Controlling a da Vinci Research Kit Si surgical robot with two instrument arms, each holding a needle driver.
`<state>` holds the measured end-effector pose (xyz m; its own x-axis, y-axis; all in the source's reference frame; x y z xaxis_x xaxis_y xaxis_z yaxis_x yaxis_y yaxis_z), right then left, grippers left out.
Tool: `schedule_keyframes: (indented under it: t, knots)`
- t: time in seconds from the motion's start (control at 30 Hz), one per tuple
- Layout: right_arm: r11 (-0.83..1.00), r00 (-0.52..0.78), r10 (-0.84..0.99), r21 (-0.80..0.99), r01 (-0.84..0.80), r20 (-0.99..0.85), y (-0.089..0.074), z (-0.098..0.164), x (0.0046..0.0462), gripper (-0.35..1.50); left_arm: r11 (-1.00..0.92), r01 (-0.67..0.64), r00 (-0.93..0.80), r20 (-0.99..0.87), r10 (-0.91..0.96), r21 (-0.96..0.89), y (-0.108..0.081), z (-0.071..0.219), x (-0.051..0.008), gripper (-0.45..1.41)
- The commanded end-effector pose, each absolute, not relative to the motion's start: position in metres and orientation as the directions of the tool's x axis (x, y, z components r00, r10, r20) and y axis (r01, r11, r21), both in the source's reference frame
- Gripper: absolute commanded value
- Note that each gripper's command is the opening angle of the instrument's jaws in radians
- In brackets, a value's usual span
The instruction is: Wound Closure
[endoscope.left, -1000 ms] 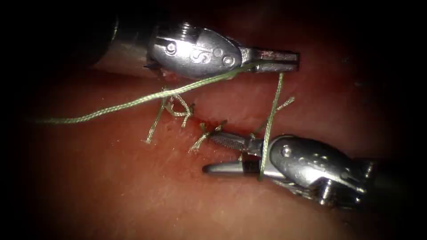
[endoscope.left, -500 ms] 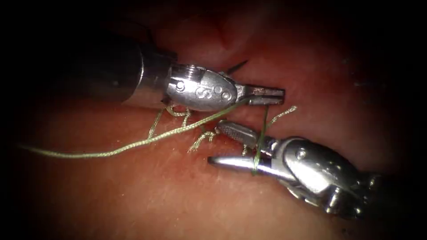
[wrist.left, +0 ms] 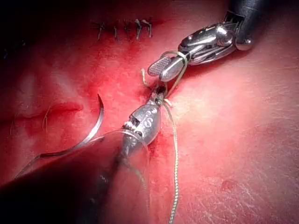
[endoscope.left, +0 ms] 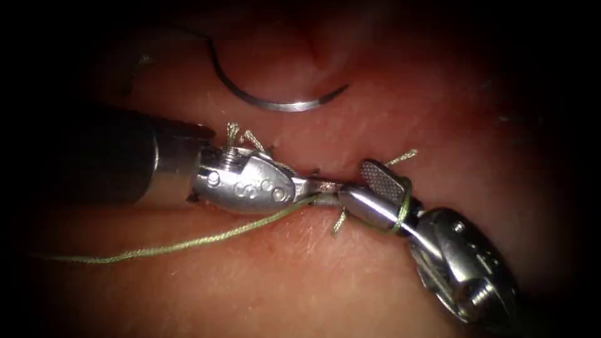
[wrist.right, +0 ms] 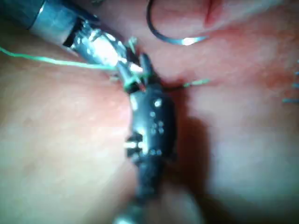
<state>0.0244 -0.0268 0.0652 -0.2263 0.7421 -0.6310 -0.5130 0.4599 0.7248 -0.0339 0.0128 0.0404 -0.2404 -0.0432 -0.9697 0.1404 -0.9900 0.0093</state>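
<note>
Our tools meet at the cut (endoscope.left: 316, 174), thread looped.
The left tool (endoscope.left: 322, 186) has dropped, clamping thread (endoscope.left: 188, 243); right tool (endoscope.left: 366, 191) gapes, loop wrapped (needle (endoscope.left: 275, 100) lies free beyond).

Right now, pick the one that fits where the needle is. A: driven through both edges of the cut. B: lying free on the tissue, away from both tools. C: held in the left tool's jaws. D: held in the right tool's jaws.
B: the needle lies loose on the tissue, apart from the left tool, which is shut on the thread, and from the right tool, which has a loop of thread round its open jaws.
</note>
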Motion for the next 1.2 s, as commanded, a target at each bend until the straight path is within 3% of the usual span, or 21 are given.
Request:
schedule_keyframes:
  t: [0.03, 0.3, 0.6, 0.93, 1.2]
  knots:
    - [0.435, -0.235, 0.751, 0.73, -0.527, -0.617, -0.0273, 0.0661, 0.0246, 0.19, -0.99, 0.141, -0.239, -0.97, -0.046, 0.012, 0.0125, 0.0406, -0.0344, -0.45]
    - [0.248, -0.293, 0.807, 0.745, -0.619, -0.512, -0.0286, 0.068, 0.0225, 0.34, -0.989, 0.147, -0.233, -0.971, -0.045, 0.01, 0.0102, 0.0384, -0.0345, -0.45]
    - [0.024, -0.42, 0.838, 0.792, -0.61, -0.349, -0.028, 0.0695, 0.0221, 0.34, -0.989, 0.145, -0.232, -0.972, -0.038, 0.004, 0.0108, 0.0379, -0.0352, -0.45]
    - [-0.132, -0.471, 0.865, 0.83, -0.542, -0.171, -0.0271, 0.071, 0.0232, 0.93, -0.989, 0.145, -0.23, -0.972, -0.036, 0.002, 0.0109, 0.0375, -0.0359, -0.45]
    - [-0.239, -0.465, 0.886, 0.865, -0.441, 0.008, -0.0281, 0.0725, 0.0248, 0.98, -0.989, 0.145, -0.229, -0.973, -0.026, -0.007, 0.0107, 0.0368, -0.0359, -0.45]
